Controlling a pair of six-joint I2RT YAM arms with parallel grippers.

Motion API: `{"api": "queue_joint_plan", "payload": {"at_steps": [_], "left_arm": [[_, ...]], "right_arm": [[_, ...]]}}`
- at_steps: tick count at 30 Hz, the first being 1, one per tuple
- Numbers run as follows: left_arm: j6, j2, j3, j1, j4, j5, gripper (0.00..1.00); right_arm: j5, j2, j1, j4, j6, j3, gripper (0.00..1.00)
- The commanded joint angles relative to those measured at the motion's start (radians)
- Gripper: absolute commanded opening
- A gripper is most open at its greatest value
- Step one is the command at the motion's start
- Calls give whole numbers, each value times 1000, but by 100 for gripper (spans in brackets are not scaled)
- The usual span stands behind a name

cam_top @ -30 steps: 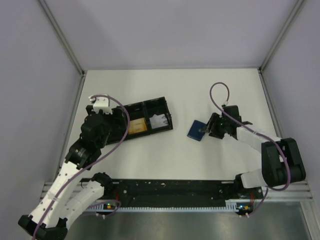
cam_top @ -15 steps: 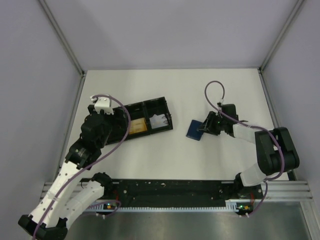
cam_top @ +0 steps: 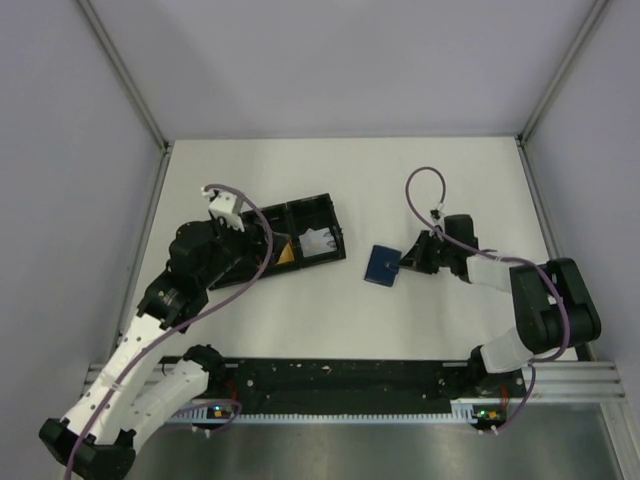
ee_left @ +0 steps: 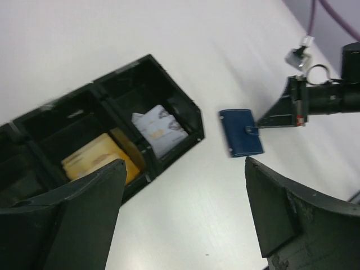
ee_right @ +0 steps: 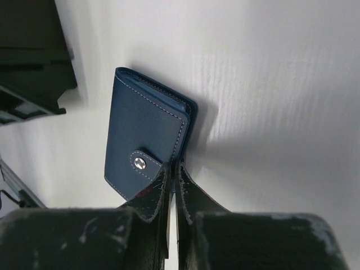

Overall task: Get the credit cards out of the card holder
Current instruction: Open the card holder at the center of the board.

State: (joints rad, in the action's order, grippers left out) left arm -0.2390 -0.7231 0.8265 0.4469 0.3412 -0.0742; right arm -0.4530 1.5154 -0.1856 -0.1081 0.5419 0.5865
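The dark-blue card holder (cam_top: 382, 265) lies closed on the white table, its snap tab (ee_right: 140, 162) fastened. My right gripper (ee_right: 173, 164) is shut, its fingertips pinched together at the holder's near edge, right where the tab wraps round. In the top view that gripper (cam_top: 403, 262) sits just right of the holder. An orange-tan credit card (ee_left: 95, 158) lies in the middle compartment of a black tray, and a white card (ee_left: 160, 130) in the end compartment. Any cards inside the holder are hidden. My left gripper (ee_left: 184, 169) hangs open above the tray, holding nothing.
The black three-compartment tray (cam_top: 330, 212) lies left of centre, angled. The right arm's purple cable (cam_top: 420, 195) loops above its wrist. Grey walls with metal posts close in the table on three sides. A black rail (cam_top: 340, 385) runs along the near edge.
The right gripper has closed at the holder's tab edge and the holder has slid a little to the left. The left gripper has swung rightward over the tray.
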Motion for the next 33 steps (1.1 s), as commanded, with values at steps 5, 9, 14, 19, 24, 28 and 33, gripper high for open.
{"api": "queue_joint_plan", "payload": {"at_steps": [5, 9, 14, 19, 24, 28, 33], "left_arm": [[-288, -96, -161, 102, -228, -253, 89], [-385, -145, -246, 199, -309, -205, 88], [-517, -200, -346, 285, -425, -142, 88], [-605, -214, -395, 378, -453, 9, 87], [-669, -165, -428, 386, -377, 178, 86], [-686, -142, -443, 386, -347, 223, 85], [-701, -157, -451, 386, -346, 214, 84]], "right_arm": [[-105, -70, -113, -12, -71, -50, 0], [-119, -109, -193, -5, -63, -80, 0], [-89, -139, -305, 30, -57, -93, 0], [116, -196, -400, 221, -88, -28, 11], [373, -314, -494, 436, -106, 82, 42], [529, -310, -610, 536, -79, 166, 50], [657, -181, -744, 588, -28, 258, 51]]}}
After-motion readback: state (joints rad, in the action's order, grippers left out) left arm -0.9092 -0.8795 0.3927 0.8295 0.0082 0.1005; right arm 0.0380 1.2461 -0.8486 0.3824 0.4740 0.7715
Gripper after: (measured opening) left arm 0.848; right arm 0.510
